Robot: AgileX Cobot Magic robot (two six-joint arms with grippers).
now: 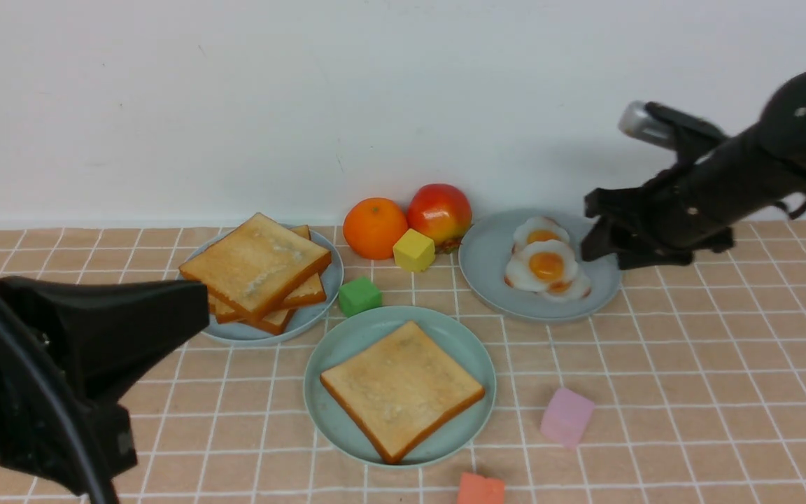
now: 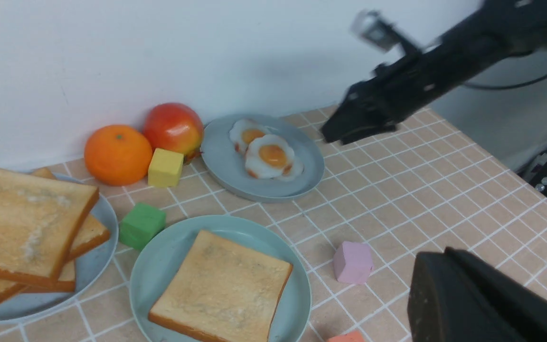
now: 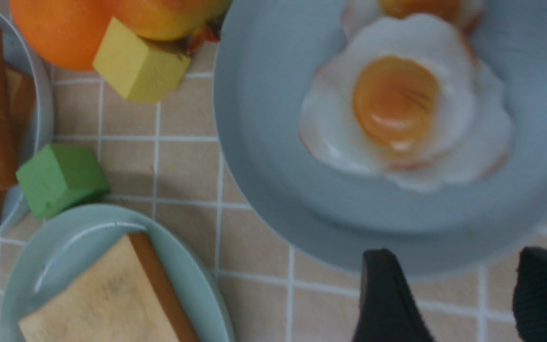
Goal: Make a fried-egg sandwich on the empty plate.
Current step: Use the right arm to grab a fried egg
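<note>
Near centre: mint-green plate (image 1: pixel 333 350), single toast slice (image 1: pixel 401 387) flat on it. Far right: grey-blue plate (image 1: pixel 487 273) with stacked fried eggs (image 1: pixel 546 266). Far left: toast pile (image 1: pixel 256 269) on light-blue plate (image 1: pixel 315 313). Right gripper (image 3: pixel 466 304) spread wide, empty, hovering by grey-blue plate's right rim. Left gripper (image 1: pixel 196 308) clenched, empty, at near left edge of scene.

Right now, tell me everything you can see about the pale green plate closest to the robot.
The plate is round, pale mint green, with a shallow raised rim and a smooth matte look, like plastic. It lies flat on the checked tablecloth. One square golden toast slice lies flat on it, set cornerwise, covering most of the middle. A green block sits close by its far left rim.
</note>
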